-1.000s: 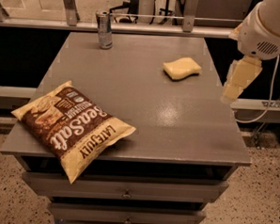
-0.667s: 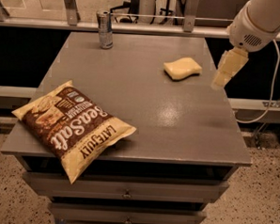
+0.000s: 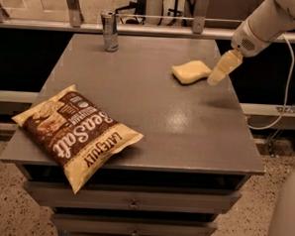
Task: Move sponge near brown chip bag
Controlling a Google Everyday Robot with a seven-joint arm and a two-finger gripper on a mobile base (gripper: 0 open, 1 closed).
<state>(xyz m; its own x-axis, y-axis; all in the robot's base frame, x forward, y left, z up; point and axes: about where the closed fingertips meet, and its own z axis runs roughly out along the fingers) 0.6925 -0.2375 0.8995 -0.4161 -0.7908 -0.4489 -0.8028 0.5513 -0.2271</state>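
Pincer (image 3: 220, 71) has swung left, now just right of sponge (image 3: 191, 72) at far right of surface (image 3: 153, 105); spread: can't tell. Sponge not yet gripped, w/ brown chip bag (image 3: 75, 131) near-left, well apart.

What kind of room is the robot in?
Probably an office or lab workspace: a gray cabinet with drawers, a speckled floor, and a metal railing behind. The end effector hovers close beside the sponge, toward the cabinet's far edge.
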